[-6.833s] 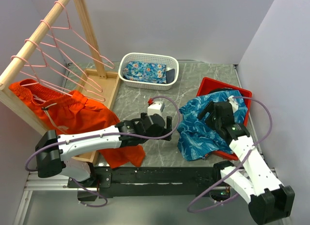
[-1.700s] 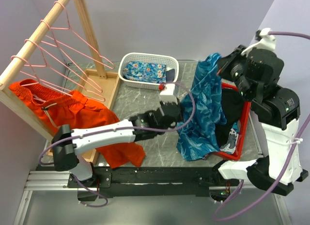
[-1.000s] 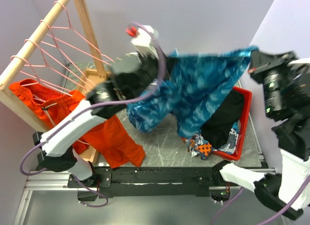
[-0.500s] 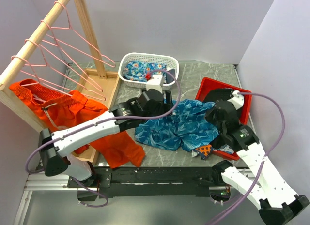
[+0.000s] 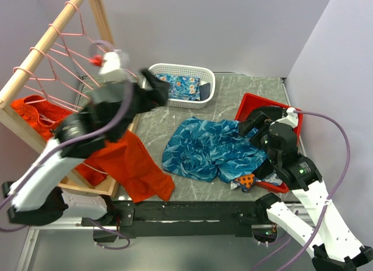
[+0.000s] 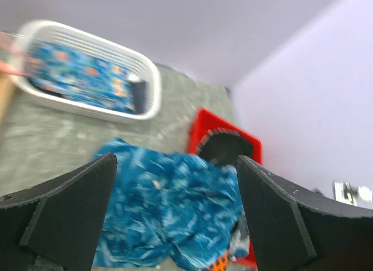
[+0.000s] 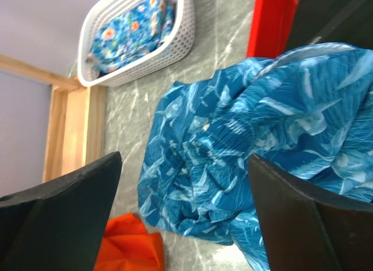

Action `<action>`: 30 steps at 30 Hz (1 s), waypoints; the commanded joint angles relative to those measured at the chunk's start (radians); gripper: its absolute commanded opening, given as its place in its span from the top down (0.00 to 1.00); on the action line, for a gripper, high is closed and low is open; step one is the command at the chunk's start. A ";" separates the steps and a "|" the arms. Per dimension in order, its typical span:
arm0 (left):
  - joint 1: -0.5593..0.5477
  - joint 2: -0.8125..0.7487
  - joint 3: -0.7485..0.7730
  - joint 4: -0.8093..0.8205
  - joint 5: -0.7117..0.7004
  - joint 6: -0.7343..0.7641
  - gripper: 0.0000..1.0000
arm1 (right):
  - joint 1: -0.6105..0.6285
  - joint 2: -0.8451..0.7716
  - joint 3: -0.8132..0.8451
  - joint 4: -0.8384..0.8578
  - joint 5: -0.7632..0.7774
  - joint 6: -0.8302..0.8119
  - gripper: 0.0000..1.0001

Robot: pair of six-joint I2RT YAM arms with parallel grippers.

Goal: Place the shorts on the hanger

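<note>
The blue leaf-print shorts lie spread and crumpled on the grey table, their right edge against the red tray. They also show in the left wrist view and in the right wrist view. My left gripper is open and empty, raised high beside the rack; in its own view it looks down on the shorts from far above. My right gripper is open and empty, well above the shorts' right end. Several pink wire hangers hang on the wooden pole.
A white basket with a flowered blue cloth stands at the back. The red tray holds dark cloth at the right. Orange shorts hang from the rack over the wooden base. A patterned cloth lies at the tray's front.
Both grippers lifted the shorts out of the tray, stretched them and laid them on the table. Since half a second ago my left gripper has risen left toward the rack.
</note>
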 commanded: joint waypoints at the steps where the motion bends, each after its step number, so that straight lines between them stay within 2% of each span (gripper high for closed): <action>1: 0.043 -0.090 0.052 -0.234 -0.146 -0.073 0.12 | -0.006 -0.005 0.039 0.020 -0.064 -0.034 0.01; 10: 0.104 -0.089 0.117 -0.384 -0.347 -0.130 0.13 | -0.006 0.037 0.004 0.075 -0.144 -0.049 0.01; 14: 0.173 -0.061 0.138 -0.363 -0.360 -0.087 0.15 | -0.006 0.041 -0.004 0.089 -0.159 -0.051 0.01; 17: 0.198 -0.023 0.208 -0.413 -0.396 -0.086 0.15 | -0.006 0.038 -0.010 0.091 -0.159 -0.056 0.01; 20: 0.219 -0.010 0.218 -0.443 -0.411 -0.095 0.16 | -0.006 0.037 -0.016 0.092 -0.158 -0.060 0.01; 30: 0.246 -0.039 0.252 -0.479 -0.397 -0.090 0.18 | -0.006 0.046 -0.042 0.108 -0.175 -0.057 0.01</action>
